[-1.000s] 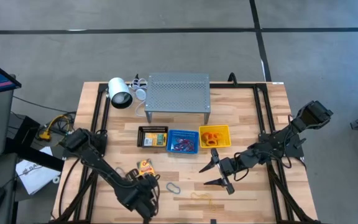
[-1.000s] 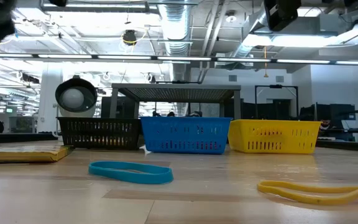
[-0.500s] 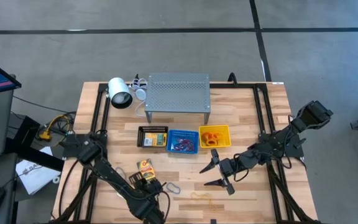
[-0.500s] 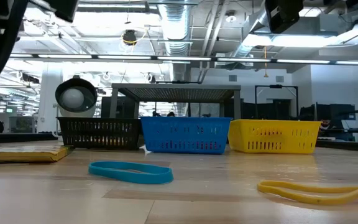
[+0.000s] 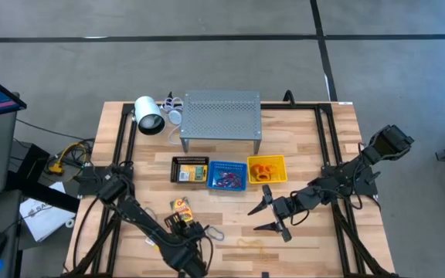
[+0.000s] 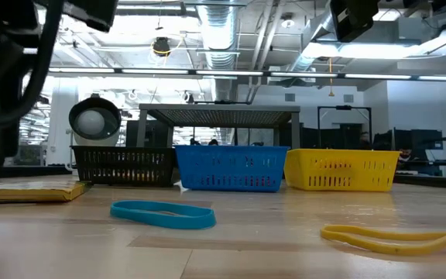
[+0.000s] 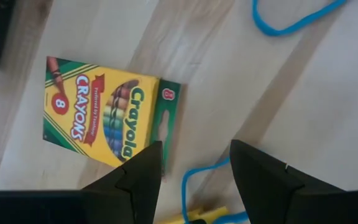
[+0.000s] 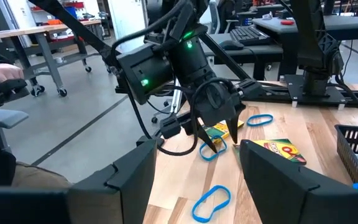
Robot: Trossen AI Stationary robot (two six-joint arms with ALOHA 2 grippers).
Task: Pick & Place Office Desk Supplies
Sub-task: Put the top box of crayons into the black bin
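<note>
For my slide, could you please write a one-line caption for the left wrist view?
Open left pincer hovers above a Crayola crayon box and blue rubber band on the wooden table.

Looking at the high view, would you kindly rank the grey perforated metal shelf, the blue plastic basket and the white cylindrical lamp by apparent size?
1. Grey perforated metal shelf, clearly largest.
2. Blue plastic basket.
3. White cylindrical lamp, a little smaller than the basket; it stands taller and so nearer the camera, which leaves these two unsure.

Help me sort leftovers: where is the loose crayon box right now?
In the high view the crayon box lies flat on the table's left half, in front of the black basket, with the left pincer just beside it.
</note>
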